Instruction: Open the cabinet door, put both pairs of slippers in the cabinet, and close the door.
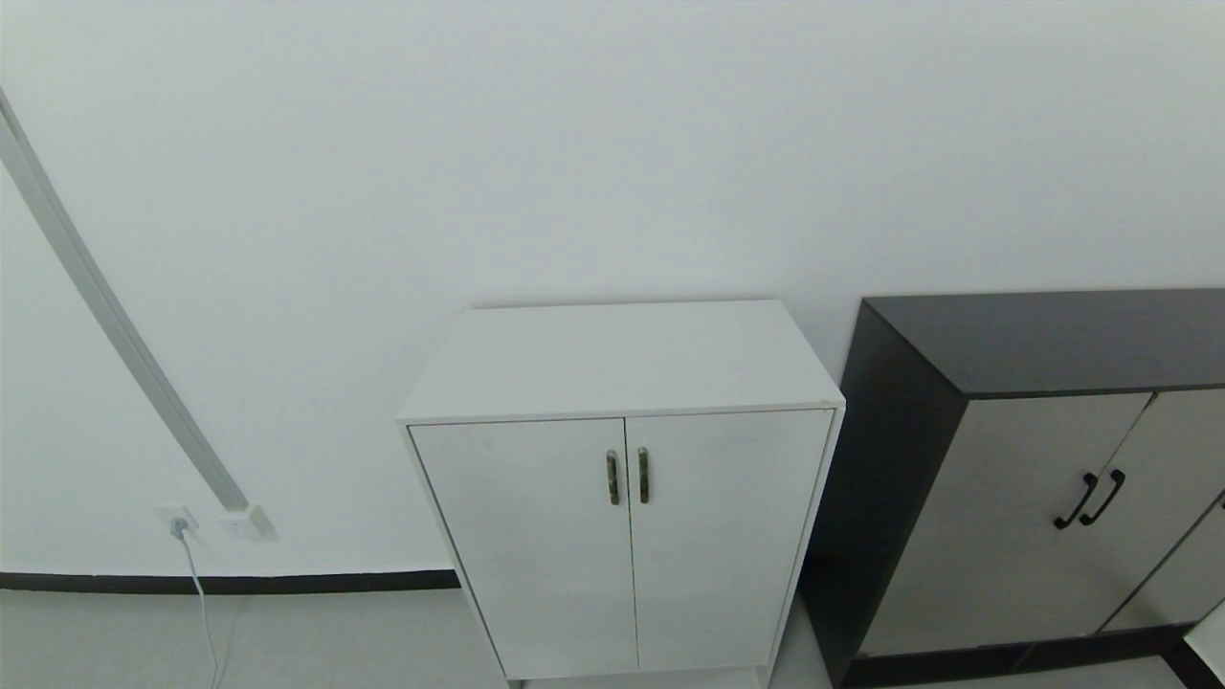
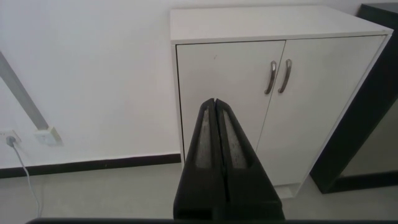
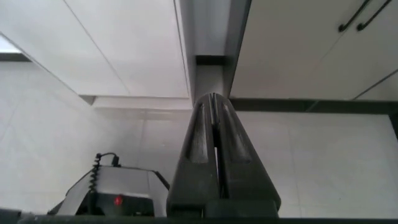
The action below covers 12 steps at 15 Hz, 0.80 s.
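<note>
Room: white wall behind, pale floor below, black skirting along the foot of the wall.
Cabinet: white, stood upright on the floor with its back to the wall, near the middle of the head view.
Top: flat and white.
Left door: was shut, flush with the front.
Right door: was shut, its inner edge meeting the left door at a thin centre seam.
Handles: two upright metal bars, one on each door, just beside the seam near the upper part of the doors.
Black cabinet: stood just to the right of the white one, a narrow gap between them; dark top and side, grey doors shut.
Black handles: a pair of curved bars side by side on the grey doors.
Socket: low on the wall, well to the left of the cabinet, with a plug in it.
Cable: hung from the plug down to the floor.
Trunking: pale strip that ran slantwise down the wall to a small box beside the socket.
Left jaws: were closed tip to tip with nothing between them, facing the left door and apart from it.
Right jaws: were closed and empty, held low over the floor, pointed towards the gap between the two cabinets, touching neither.
</note>
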Available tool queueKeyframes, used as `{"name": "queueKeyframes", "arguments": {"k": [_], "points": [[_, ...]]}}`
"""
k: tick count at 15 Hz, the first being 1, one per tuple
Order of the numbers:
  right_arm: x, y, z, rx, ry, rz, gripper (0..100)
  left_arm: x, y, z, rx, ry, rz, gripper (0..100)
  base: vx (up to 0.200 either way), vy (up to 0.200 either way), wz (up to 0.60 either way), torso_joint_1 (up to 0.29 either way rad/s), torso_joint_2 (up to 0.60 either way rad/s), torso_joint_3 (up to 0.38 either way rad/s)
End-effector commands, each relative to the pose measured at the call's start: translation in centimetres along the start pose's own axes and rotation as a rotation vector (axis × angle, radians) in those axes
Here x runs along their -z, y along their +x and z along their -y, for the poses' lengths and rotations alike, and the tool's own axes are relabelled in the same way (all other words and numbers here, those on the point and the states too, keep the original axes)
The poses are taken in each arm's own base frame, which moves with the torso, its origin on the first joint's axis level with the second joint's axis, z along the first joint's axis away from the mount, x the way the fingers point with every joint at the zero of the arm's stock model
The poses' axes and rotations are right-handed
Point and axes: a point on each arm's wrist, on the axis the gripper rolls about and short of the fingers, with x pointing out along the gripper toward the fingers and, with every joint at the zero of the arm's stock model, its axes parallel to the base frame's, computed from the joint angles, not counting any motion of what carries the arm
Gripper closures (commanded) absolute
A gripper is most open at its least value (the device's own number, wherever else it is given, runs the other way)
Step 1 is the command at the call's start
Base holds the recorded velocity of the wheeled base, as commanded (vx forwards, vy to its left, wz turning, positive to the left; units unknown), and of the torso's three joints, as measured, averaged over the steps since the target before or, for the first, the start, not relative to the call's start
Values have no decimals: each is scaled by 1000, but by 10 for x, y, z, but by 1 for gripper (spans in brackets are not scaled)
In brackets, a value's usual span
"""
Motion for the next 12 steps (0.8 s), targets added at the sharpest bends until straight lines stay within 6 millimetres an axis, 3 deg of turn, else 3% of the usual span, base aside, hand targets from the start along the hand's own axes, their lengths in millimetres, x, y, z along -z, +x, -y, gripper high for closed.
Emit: {"name": "queueKeyframes", "arguments": {"k": [1,5,9,10,12], "points": [[5,-5,-2,-28,-5,36,100,0,0,0,-1,1,-1,100,0,0,0,0,0,0],[5,-7,-2,-27,3,57,100,0,0,0,-1,1,-1,100,0,0,0,0,0,0],[11,-10,1,159,42,60,100,0,0,0,-1,0,-1,100,0,0,0,0,0,0],[13,-16,1,179,46,132,100,0,0,0,-1,0,-1,100,0,0,0,0,0,0],[13,-17,1,146,29,149,100,0,0,0,-1,0,-1,100,0,0,0,0,0,0]]}}
